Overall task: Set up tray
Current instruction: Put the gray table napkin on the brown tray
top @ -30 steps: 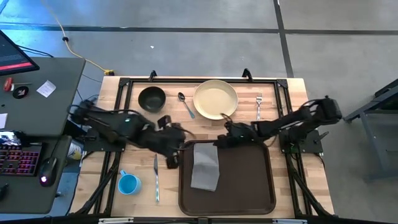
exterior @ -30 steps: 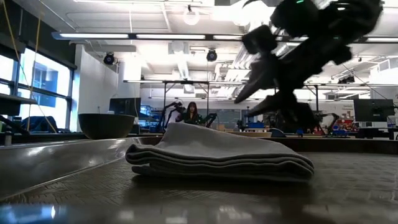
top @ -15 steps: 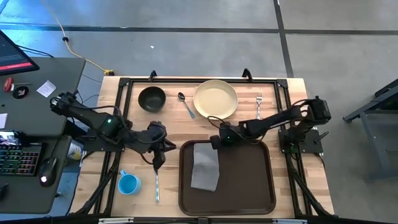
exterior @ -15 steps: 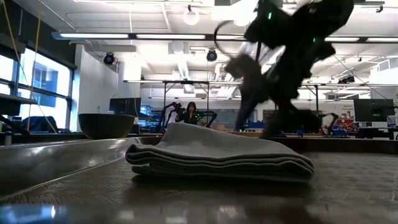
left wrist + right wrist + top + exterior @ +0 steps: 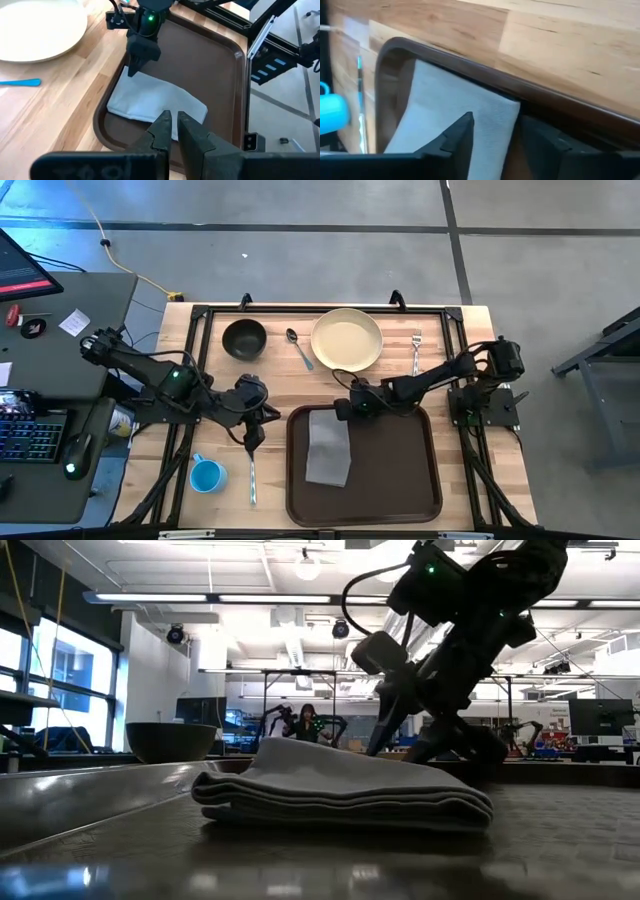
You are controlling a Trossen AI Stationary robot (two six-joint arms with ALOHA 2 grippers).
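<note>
The dark brown tray (image 5: 390, 470) lies at the table's near middle. A folded grey napkin (image 5: 328, 447) lies flat on the tray's left part. My right gripper (image 5: 340, 410) is open at the tray's far left corner, its fingers over the napkin's far edge (image 5: 496, 120). My left gripper (image 5: 252, 440) is shut and empty, left of the tray, above the far end of a knife (image 5: 251, 472) that lies on the table. Its wrist view (image 5: 172, 116) looks across the tray (image 5: 210, 75) at the napkin (image 5: 155, 97). My right gripper comes slanting down from the table's far right. One fingertip (image 5: 462, 131) is over the napkin's far edge (image 5: 490, 107). The other fingertip (image 5: 535, 135) is over the tray floor beside the napkin's corner. I cannot tell whether the fingers touch the cloth.
Along the far side stand a dark bowl (image 5: 244, 338), a spoon (image 5: 299, 348), a cream plate (image 5: 347, 340) and a fork (image 5: 416, 350). A blue cup (image 5: 207, 476) stands near left. A person (image 5: 305, 722) shows far off in the room behind.
My left gripper has drawn back from the tray's left rim toward the table's left edge, to above the knife. My right gripper has come down, to the napkin's far edge. The tray has shifted slightly left, with the napkin on it.
</note>
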